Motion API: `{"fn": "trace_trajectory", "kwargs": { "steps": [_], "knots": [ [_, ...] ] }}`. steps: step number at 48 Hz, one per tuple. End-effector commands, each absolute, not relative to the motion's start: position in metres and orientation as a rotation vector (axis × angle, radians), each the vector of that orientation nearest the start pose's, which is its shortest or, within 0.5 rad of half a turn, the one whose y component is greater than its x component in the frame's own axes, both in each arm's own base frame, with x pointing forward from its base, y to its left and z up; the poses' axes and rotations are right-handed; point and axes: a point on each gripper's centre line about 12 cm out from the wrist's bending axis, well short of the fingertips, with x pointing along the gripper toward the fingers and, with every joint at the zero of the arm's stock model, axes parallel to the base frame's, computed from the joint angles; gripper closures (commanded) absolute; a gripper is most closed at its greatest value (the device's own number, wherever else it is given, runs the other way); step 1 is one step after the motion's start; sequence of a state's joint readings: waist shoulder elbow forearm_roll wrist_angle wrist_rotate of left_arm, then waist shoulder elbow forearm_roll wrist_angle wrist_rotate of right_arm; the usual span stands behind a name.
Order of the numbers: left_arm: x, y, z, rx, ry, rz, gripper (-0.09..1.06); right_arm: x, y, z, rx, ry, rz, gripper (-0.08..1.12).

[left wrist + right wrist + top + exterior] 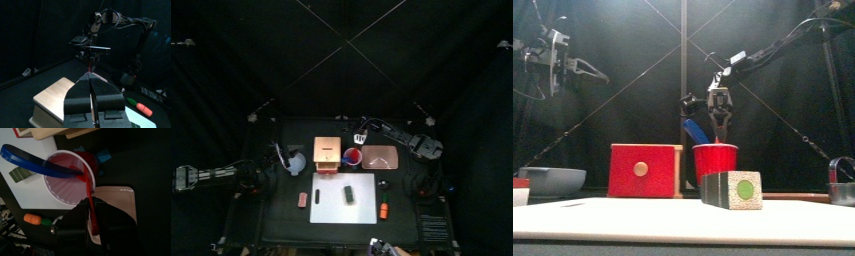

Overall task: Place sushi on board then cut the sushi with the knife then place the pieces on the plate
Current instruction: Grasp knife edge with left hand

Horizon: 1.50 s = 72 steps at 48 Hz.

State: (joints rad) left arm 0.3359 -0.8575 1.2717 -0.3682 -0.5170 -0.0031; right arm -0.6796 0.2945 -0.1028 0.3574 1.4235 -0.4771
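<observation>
The dark green sushi roll (349, 193) (734, 189) lies on the white cutting board (329, 205) (633, 215). Behind it stands the red cup (353, 155) (716, 158) (63, 185) with a blue knife (695, 130) (30, 159) leaning out of it. My right gripper (362, 137) (719, 122) (90, 203) hangs over the cup, shut on the thin red knife (91, 215) (91, 62). The pink plate (382, 157) (120, 203) lies just right of the cup. My left gripper (89, 79) (583, 68) is raised at the left, shut on nothing.
A wooden box with a red drawer front (326, 152) (644, 170) stands left of the cup. The blue-grey bowl (294, 160) (551, 180) sits further left. An orange carrot toy (382, 210) (142, 107) lies right of the board, a small pink piece (302, 199) left of it.
</observation>
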Motion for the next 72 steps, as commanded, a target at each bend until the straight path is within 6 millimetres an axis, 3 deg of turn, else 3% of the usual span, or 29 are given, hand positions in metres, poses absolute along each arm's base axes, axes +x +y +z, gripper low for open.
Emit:
{"fn": "trace_trajectory", "kwargs": {
  "steps": [1,11,42,60,67,72],
  "knots": [
    [0.186,0.088,0.262,-0.307,-0.177,0.5,0.87,0.363,-0.241,0.249,0.426,1.351,0.032,0.67],
    [0.186,0.088,0.262,-0.307,-0.177,0.5,0.87,0.349,-0.23,0.275,0.421,1.324,0.015,0.67],
    [0.191,0.084,0.278,-0.188,-0.194,0.45,0.87,0.27,-0.183,0.361,0.388,1.116,-0.161,0.67],
    [0.21,0.065,0.289,0.0,-0.162,0.304,0.86,0.221,-0.136,0.362,0.291,0.859,-0.258,0.67],
    [0.226,0.058,0.287,0.025,-0.126,0.251,0.83,0.223,-0.116,0.338,0.242,0.734,-0.269,0.67],
    [0.24,0.053,0.283,0.025,-0.09,0.212,0.73,0.228,-0.103,0.323,0.196,0.654,-0.261,0.67]
  ]
}}
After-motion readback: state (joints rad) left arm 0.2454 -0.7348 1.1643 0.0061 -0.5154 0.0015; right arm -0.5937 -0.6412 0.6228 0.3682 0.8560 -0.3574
